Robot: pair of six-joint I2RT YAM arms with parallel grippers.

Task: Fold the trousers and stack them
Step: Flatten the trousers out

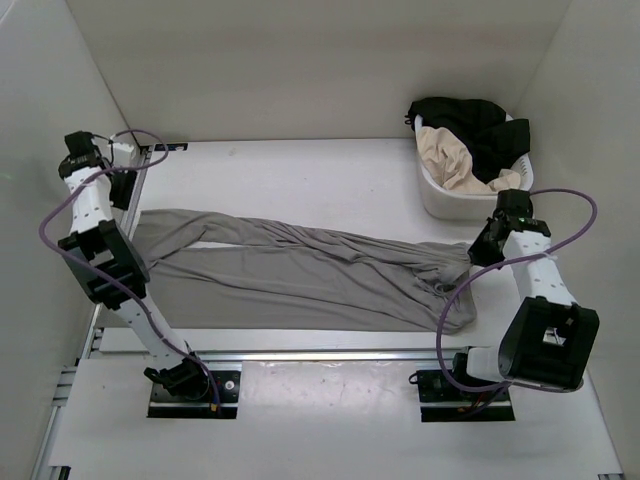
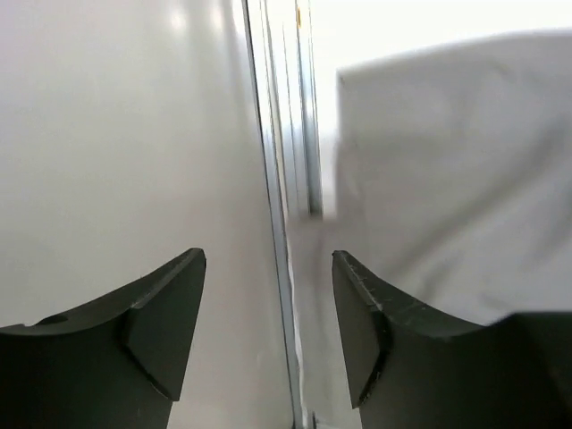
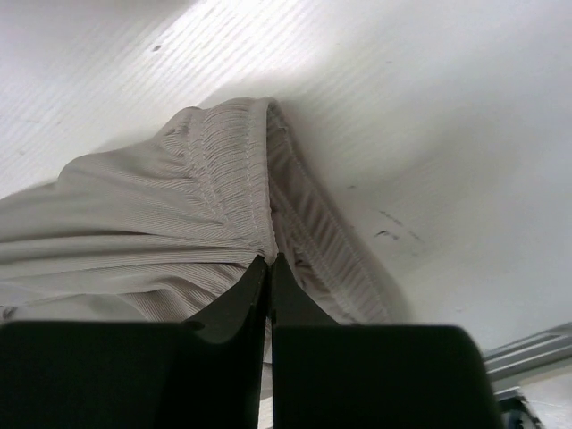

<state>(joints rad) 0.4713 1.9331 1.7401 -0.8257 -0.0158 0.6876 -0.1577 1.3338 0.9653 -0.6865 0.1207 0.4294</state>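
The grey trousers [image 1: 300, 270] lie spread across the table, waist at the right and both legs running left. My right gripper [image 1: 477, 253] is shut on the waistband. In the right wrist view the jaws [image 3: 270, 259] pinch the ribbed elastic edge of the trousers [image 3: 161, 223], lifted slightly off the table. My left gripper [image 1: 122, 188] is open and empty, held above the table's left edge near the leg ends. In the left wrist view its fingers [image 2: 268, 259] stand wide apart over the rail, with pale grey fabric [image 2: 447, 179] to the right.
A white laundry basket [image 1: 437, 196] with black and beige clothes stands at the back right. White walls close in the left, back and right. An aluminium rail [image 2: 277, 206] runs along the table's left edge, and another [image 1: 300, 355] along the front.
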